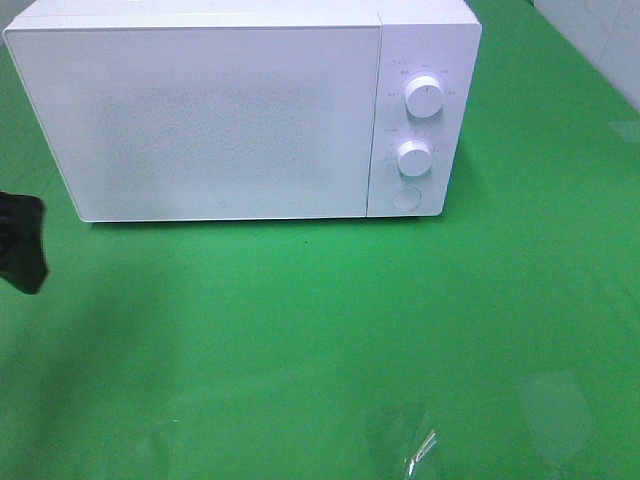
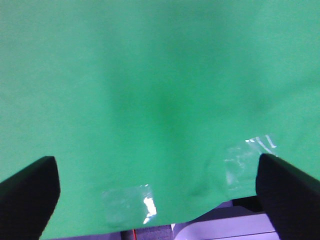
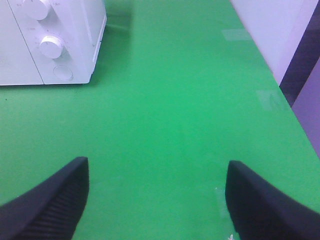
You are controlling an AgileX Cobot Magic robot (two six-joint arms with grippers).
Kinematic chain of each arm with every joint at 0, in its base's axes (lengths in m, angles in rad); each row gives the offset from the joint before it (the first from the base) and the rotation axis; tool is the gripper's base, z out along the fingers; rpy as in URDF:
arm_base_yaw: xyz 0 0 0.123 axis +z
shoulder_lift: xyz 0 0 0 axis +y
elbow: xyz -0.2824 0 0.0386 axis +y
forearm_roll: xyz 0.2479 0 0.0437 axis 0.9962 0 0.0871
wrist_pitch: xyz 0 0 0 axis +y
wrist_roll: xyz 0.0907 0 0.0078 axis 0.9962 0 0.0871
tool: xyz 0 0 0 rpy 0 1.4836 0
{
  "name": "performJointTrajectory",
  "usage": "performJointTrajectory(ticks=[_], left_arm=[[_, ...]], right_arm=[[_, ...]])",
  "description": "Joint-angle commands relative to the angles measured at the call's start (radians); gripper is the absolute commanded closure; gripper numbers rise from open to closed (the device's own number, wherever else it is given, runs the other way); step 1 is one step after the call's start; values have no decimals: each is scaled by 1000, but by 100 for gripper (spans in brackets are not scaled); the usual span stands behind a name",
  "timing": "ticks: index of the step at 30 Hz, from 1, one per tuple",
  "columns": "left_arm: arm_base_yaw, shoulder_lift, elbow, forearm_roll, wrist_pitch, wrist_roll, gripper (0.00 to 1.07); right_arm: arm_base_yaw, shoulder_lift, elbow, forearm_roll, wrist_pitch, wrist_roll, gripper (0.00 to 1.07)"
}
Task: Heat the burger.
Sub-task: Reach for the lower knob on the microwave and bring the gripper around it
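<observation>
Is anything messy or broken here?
Nothing is spilled or broken. The microwave stands upright with its door shut. The only odd thing is the clear tape patches stuck on the green cloth; one has a shiny corner that looks lifted.

We note a matt green cloth, faintly creased, with glossy clear tape patches. The microwave looks smooth white plastic, finely speckled across its front.

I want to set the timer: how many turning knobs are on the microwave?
2, both on the right-hand panel of the microwave: the upper knob near its top, the lower knob just beneath it. None seems hidden.
</observation>
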Motion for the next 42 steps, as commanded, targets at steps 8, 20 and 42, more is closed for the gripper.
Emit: performJointTrajectory(ticks=[8, 20, 42], left_arm=[[331, -216, 1, -64, 164, 82, 6], [331, -469, 156, -64, 142, 131, 6], [331, -1178, 406, -57, 68, 175, 6]], right_arm=[[-6, -27, 0, -1, -8, -15, 34], [-6, -27, 0, -1, -8, -15, 34], [-6, -27, 0, -1, -8, -15, 34]])
